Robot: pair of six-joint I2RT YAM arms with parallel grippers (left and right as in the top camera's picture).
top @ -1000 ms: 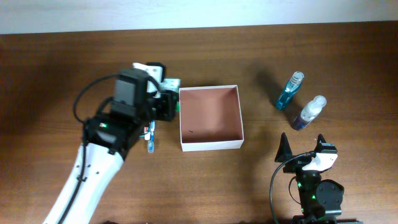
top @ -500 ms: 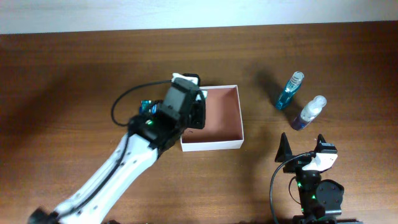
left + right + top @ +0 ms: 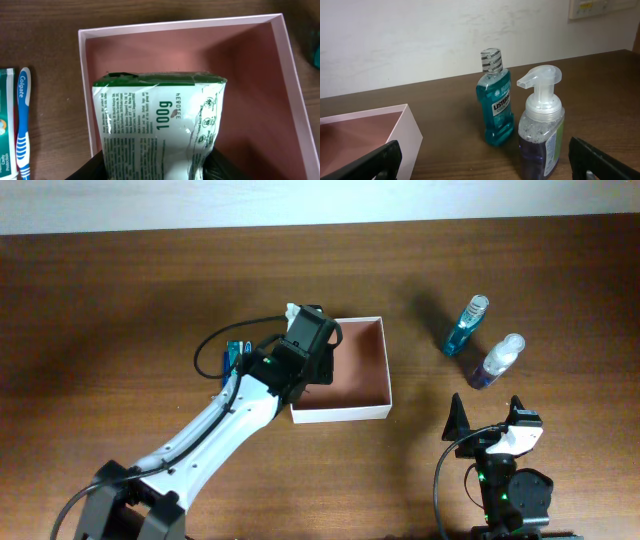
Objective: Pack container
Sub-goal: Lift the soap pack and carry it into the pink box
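Note:
The container (image 3: 360, 408) is a shallow square box with white walls and a reddish-brown inside; it also shows in the left wrist view (image 3: 260, 75) and the right wrist view (image 3: 395, 135). My left gripper (image 3: 318, 355) is shut on a white-and-green packet (image 3: 160, 125) and holds it over the container's left part. A teal mouthwash bottle (image 3: 466, 326) and a purple pump bottle (image 3: 497, 361) stand right of the container, also in the right wrist view (image 3: 496, 100) (image 3: 540, 135). My right gripper (image 3: 492, 420) is open and empty at the front right.
A blue toothbrush (image 3: 22, 125) and a toothpaste box (image 3: 6, 125) lie on the wooden table left of the container; they show beside my left arm in the overhead view (image 3: 234, 356). A white wall runs along the table's far edge.
My left arm has swung right from beside the toothbrush, carrying the packet, and now reaches over the container's left part. The right arm has not moved.

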